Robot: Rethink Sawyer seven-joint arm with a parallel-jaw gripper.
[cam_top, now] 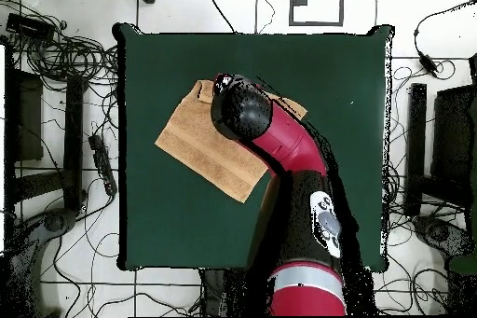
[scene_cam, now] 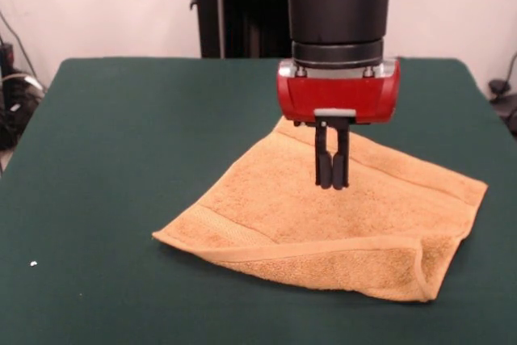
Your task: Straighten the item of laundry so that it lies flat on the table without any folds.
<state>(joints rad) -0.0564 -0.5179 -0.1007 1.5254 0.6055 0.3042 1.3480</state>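
Observation:
The golden-orange towel (scene_cam: 323, 224) lies on the dark green table (scene_cam: 121, 119), right of centre, turned at an angle. Its near edge is folded over, with a doubled flap at the near right corner. A woven band shows near its left end. My gripper (scene_cam: 332, 183) hangs slightly tilted over the towel's middle, fingers close together and holding nothing, the tips well above the cloth. In the overhead view the arm covers part of the towel (cam_top: 200, 146), and the gripper itself is hidden under the wrist.
A small white speck (scene_cam: 33, 263) lies on the table at the near left. Cables (cam_top: 56, 44) and dark equipment lie on the floor around the table (cam_top: 326, 81). The black pedestal (scene_cam: 242, 6) stands at the far side.

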